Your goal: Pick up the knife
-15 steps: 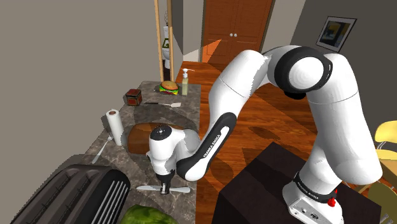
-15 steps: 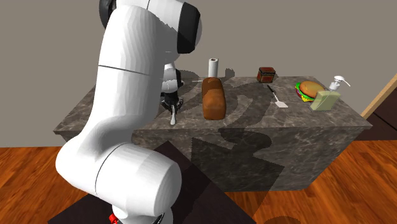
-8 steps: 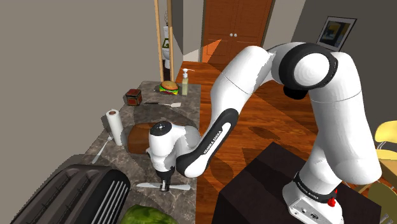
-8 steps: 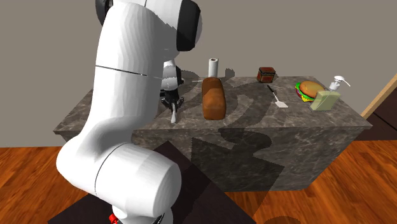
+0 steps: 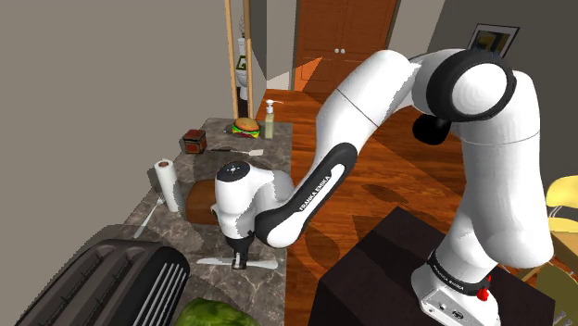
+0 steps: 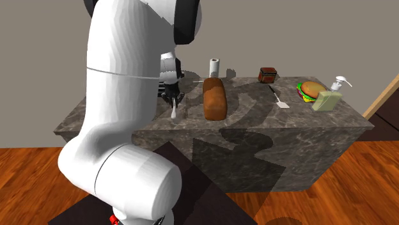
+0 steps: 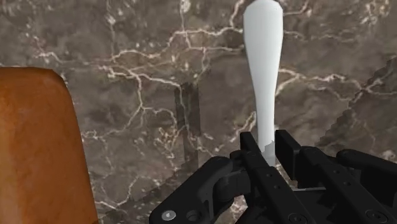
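Dark marble counter (image 7: 127, 76) carries a brown loaf (image 7: 32, 153). Near the loaf, the gripper (image 7: 268, 146) clasps the white knife (image 7: 263, 63), which seems just off the stone. I judge that lifting has begun; next it needs a steady straight rise.

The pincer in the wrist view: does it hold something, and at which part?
Yes. The pincer is shut on the white knife, clasping it near its middle, where it is narrow; one long end sticks out past the fingers.

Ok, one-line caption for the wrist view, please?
Black gripper clasping a white knife above the dark marbled counter, brown loaf alongside.
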